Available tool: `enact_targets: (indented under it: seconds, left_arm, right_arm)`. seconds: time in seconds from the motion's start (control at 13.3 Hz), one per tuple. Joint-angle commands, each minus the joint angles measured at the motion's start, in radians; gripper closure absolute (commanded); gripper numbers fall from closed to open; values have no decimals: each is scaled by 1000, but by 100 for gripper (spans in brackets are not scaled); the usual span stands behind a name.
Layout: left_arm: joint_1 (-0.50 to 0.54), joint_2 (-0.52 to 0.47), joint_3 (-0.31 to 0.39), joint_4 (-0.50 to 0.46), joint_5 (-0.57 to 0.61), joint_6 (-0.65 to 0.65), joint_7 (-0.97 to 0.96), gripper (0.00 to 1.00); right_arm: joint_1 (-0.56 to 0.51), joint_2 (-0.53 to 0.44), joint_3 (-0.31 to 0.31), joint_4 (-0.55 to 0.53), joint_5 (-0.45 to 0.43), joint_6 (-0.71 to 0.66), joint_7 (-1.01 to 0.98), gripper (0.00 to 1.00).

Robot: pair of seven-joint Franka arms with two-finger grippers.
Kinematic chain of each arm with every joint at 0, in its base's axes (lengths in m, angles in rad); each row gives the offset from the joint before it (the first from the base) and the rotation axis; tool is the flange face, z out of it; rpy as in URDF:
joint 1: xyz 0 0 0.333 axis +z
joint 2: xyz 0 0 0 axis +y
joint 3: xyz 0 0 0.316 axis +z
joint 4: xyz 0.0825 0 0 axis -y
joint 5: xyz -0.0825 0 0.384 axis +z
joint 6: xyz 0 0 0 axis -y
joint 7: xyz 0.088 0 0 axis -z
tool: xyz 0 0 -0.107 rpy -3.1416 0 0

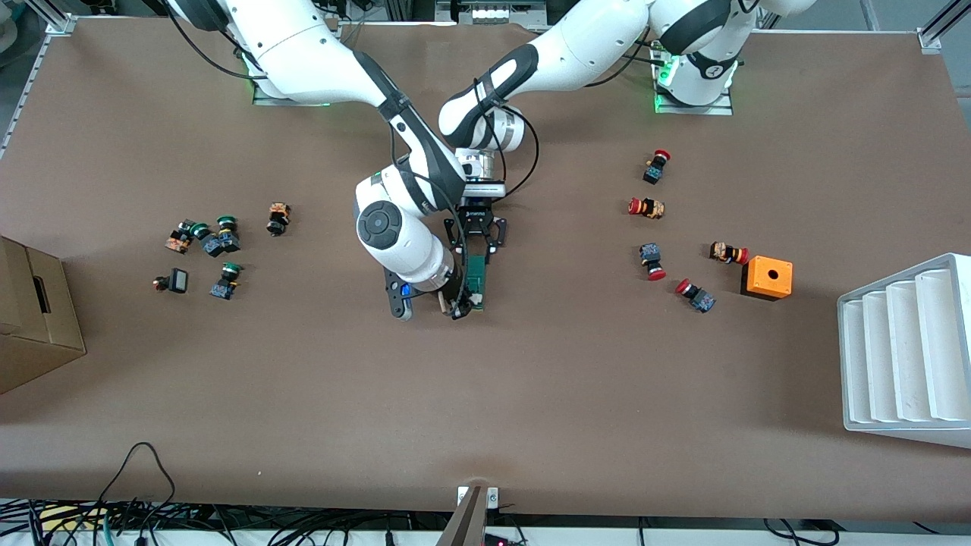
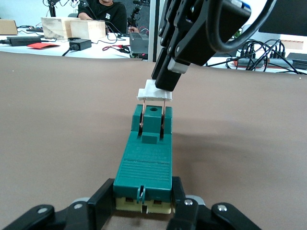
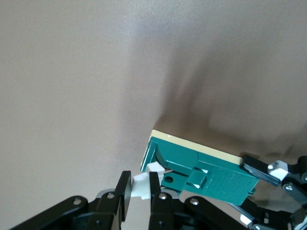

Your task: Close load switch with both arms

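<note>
The load switch [image 1: 476, 274] is a dark-green block lying mid-table. Its white end piece [image 2: 154, 93] is tilted up on two copper blades. My left gripper [image 1: 476, 246] is shut on the green body's end farther from the front camera. In the left wrist view [image 2: 143, 197] the body [image 2: 146, 158] sits between its fingers. My right gripper [image 1: 464, 305] is at the end nearer to the front camera, shut on the white end piece [image 3: 144, 184]. In the right wrist view [image 3: 140, 190] the green body [image 3: 211, 175] lies past its fingers.
Several red-capped push buttons [image 1: 651, 207] and an orange box [image 1: 767, 276] lie toward the left arm's end, with a white ribbed tray [image 1: 906, 349] at that edge. Green-capped buttons [image 1: 220, 243] and a cardboard box [image 1: 30, 318] are toward the right arm's end.
</note>
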Motion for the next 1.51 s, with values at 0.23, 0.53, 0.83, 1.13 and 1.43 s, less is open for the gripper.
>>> enact_targets:
  seconds: [0.23,0.53,0.83,1.13,1.43]
  left_arm:
    - [-8,75,-1,55,12,43,-17,50]
    - [-10,77,-1,55,12,43,-17,50]
    - [-10,81,-1,55,12,43,-17,50]
    - [-10,89,-1,67,12,43,-17,50]
    - [-10,89,-1,67,12,43,-17,50]
  right_arm:
    - [-5,44,9,29,-19,7,9,78]
    - [-5,53,9,29,-19,15,9,77]
    - [-5,61,9,29,-21,17,8,77]
    - [-15,44,9,29,-19,4,9,72]
    - [-40,-17,9,29,-18,-75,6,26]
